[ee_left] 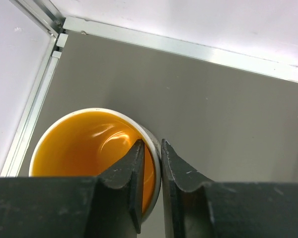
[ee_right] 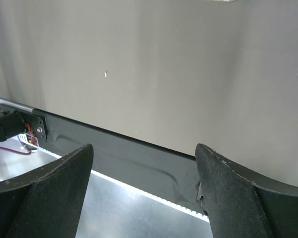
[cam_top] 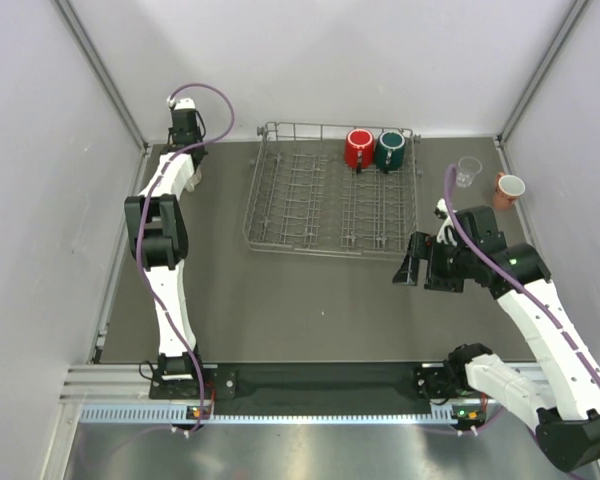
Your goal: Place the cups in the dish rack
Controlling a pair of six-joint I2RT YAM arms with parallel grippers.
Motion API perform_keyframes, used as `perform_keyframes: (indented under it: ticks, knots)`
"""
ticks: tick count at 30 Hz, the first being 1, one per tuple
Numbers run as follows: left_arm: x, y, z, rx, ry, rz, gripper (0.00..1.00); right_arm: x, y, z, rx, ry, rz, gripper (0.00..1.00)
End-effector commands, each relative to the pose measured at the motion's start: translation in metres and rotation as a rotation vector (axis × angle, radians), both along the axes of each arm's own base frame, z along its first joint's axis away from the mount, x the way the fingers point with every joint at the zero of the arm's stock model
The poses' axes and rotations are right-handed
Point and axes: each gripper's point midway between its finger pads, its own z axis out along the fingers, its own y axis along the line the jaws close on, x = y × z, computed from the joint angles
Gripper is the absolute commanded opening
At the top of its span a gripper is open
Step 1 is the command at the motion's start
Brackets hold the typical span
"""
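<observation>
The white mug with an orange inside [ee_left: 84,144] stands on the table near the back left corner, mostly hidden under the arm in the top view [cam_top: 194,181]. My left gripper [ee_left: 152,144] [cam_top: 191,168] is shut on its rim, one finger inside and one outside. The dish rack [cam_top: 280,200] lies at the back centre. A red mug [cam_top: 359,148] and a dark green mug [cam_top: 391,150] sit in its far right corner. A clear glass [cam_top: 468,172] and a salmon-pink mug [cam_top: 508,188] stand on the table to the rack's right. My right gripper [cam_top: 410,272] [ee_right: 144,148] hangs open and empty near the rack's front right corner.
A metal rail [ee_left: 32,106] runs along the table's left edge close to the white mug, and the back wall rail [ee_left: 188,47] lies beyond it. The arms' black base bar [ee_right: 139,156] shows in the right wrist view.
</observation>
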Motion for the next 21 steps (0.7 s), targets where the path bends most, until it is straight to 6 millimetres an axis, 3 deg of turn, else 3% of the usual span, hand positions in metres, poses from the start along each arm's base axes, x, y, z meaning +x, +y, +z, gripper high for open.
perform_keyframes:
  ticks: [1, 4, 10, 17, 21]
  knots:
    - [0.007, 0.001, 0.01, -0.03, -0.032, 0.009, 0.09, 0.01, -0.002, 0.019, 0.016, -0.076, -0.03, 0.83]
    - [0.005, -0.002, 0.019, -0.051, -0.044, 0.011, 0.0, 0.012, -0.001, 0.022, 0.02, -0.083, -0.032, 0.83]
    - [-0.005, -0.002, 0.053, -0.11, -0.086, 0.075, 0.0, 0.014, 0.001, 0.028, 0.024, -0.089, -0.02, 0.83]
    - [-0.034, 0.0, 0.095, -0.186, -0.123, 0.198, 0.0, 0.019, 0.002, 0.036, 0.013, -0.115, 0.016, 0.84]
    - [-0.045, -0.012, 0.119, -0.223, -0.15, 0.192, 0.0, 0.018, 0.003, 0.034, 0.008, -0.108, 0.038, 0.84]
